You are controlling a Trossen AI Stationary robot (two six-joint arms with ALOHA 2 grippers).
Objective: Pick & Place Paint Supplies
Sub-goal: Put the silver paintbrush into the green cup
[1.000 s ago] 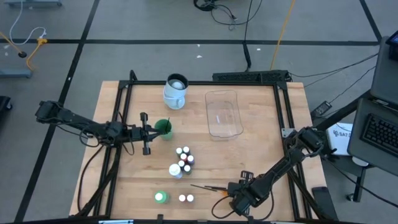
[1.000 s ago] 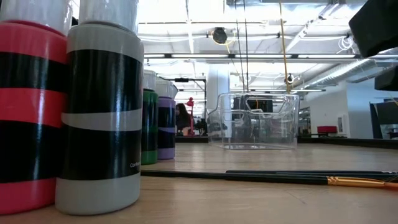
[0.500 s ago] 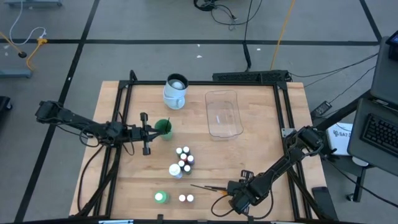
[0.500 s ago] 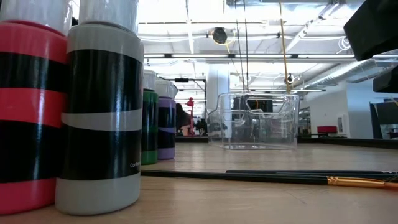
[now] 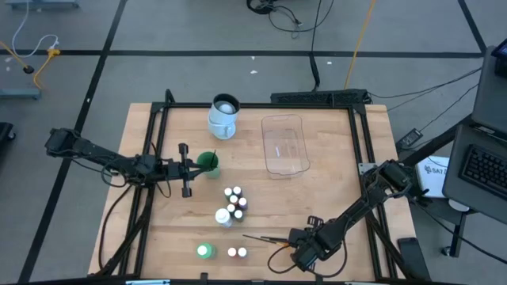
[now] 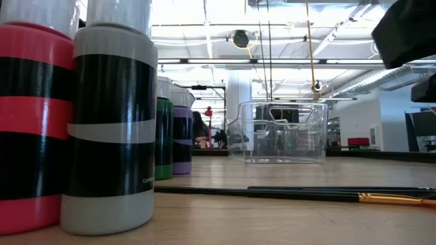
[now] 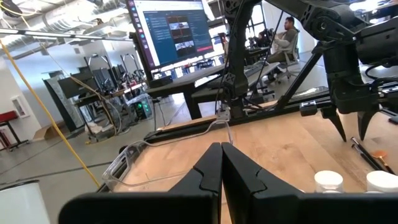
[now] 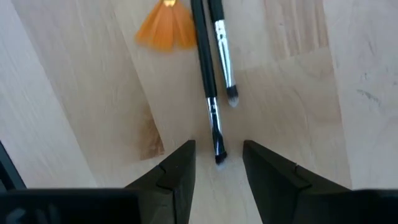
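Observation:
Three brushes lie flat on the wood near the table's near edge: a dark-handled one (image 8: 205, 74), a second beside it (image 8: 222, 50), and an orange fan brush (image 8: 164, 26). My right gripper (image 8: 217, 165) points down over them (image 5: 269, 239), open, a finger on either side of the dark brush's bristle end (image 8: 217, 149). Small white-capped bottles (image 5: 234, 202) stand mid-table, two more (image 5: 237, 252) and a green bottle (image 5: 204, 251) near the front. My left gripper (image 5: 186, 170) hovers shut at the left, beside a green container (image 5: 209, 164).
A clear plastic tray (image 5: 285, 144) sits at the far right of centre, and a white cup (image 5: 223, 116) to its left. A black frame (image 5: 158, 134) borders the wooden table. In the low view, a red-banded bottle (image 6: 30, 122) and a grey-banded one (image 6: 112, 129) stand close.

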